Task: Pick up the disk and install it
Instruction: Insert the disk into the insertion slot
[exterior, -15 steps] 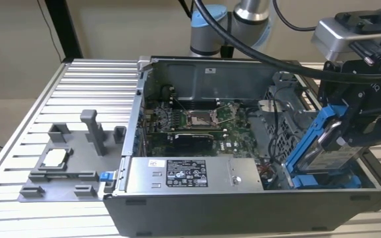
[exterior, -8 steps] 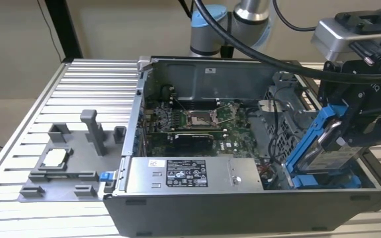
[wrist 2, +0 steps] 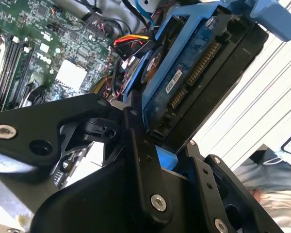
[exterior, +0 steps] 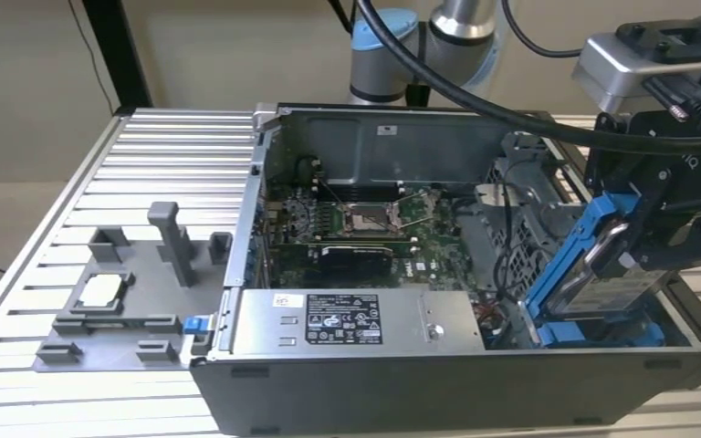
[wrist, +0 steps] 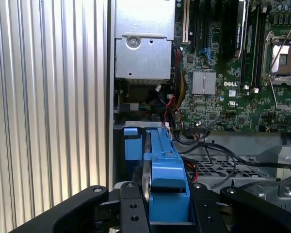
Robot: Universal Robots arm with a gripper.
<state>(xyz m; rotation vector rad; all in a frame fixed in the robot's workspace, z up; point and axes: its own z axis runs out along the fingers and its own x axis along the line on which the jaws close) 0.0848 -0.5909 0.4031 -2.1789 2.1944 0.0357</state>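
The disk [exterior: 615, 290], silver with a blue bracket, stands steeply tilted at the exterior view's right. Its lower end reaches down into the front right corner of the open computer case [exterior: 448, 388]. My gripper [exterior: 643, 239] is shut on the disk's upper part. In the second wrist view the disk [wrist 2: 196, 73] shows its blue circuit side and connector, and it runs away from the gripper [wrist 2: 163, 156]. In the first wrist view the blue bracket [wrist: 166, 167] sits clamped between the black fingers [wrist: 132, 209], with the gripper [wrist: 168, 209] above the case's edge.
The motherboard [exterior: 363, 224] with an open processor socket lies in the case, and a grey power supply box [exterior: 350, 319] sits along its front wall. Loose cables [wrist: 208, 141] run beside the drive bay. A grey fixture tray [exterior: 143, 342] holding a small silver chip [exterior: 99, 290] sits on the ribbed table.
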